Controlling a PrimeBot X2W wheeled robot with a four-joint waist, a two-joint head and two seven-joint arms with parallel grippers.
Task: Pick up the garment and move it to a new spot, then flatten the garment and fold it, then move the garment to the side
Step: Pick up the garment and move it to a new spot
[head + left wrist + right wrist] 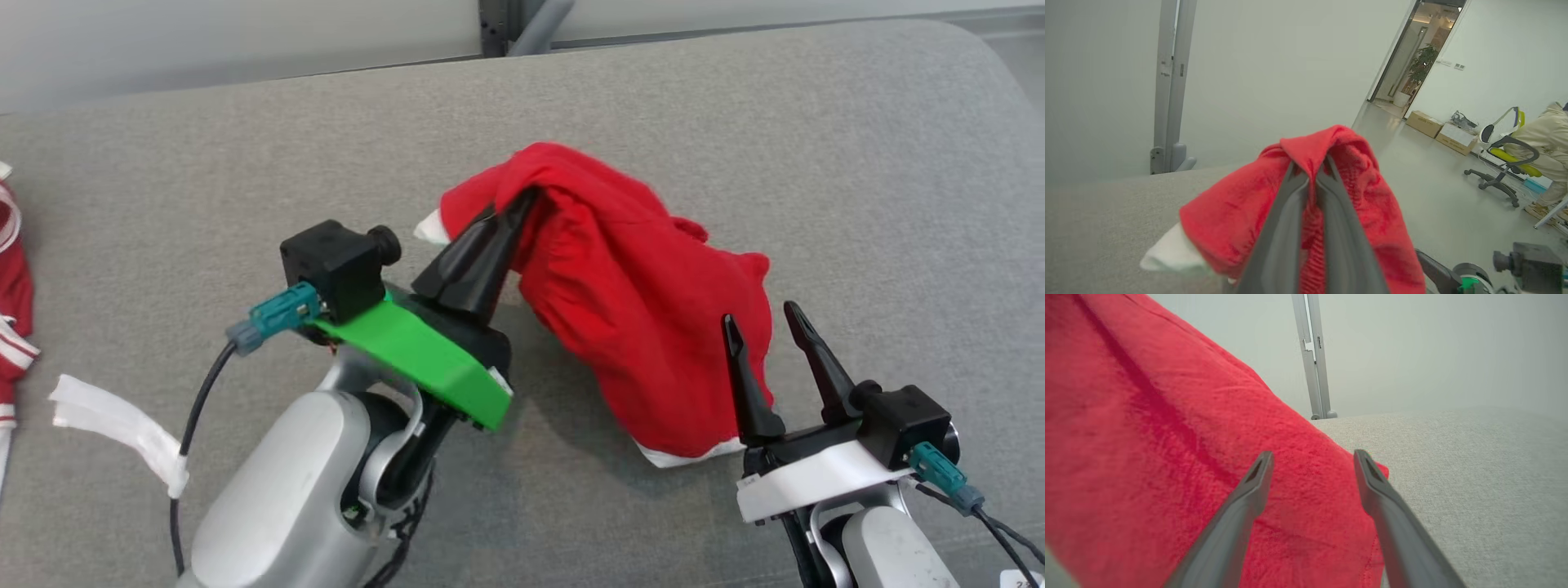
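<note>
The two dark fingers (478,257) of the left gripper (526,198) are clenched on a raised fold of the red cloth garment with white trim (645,310); it drapes onto the grey fabric surface (735,122), its long axis slanting from that far-left peak down to the near-right white hem; the right gripper (759,314) stands spread wide beside that end.

No legible text. White sticker (1022,580) at the head view's bottom right corner has dark marks, cut off and too small to read. Cardboard boxes (1425,123) in the left wrist view: markings unreadable.
</note>
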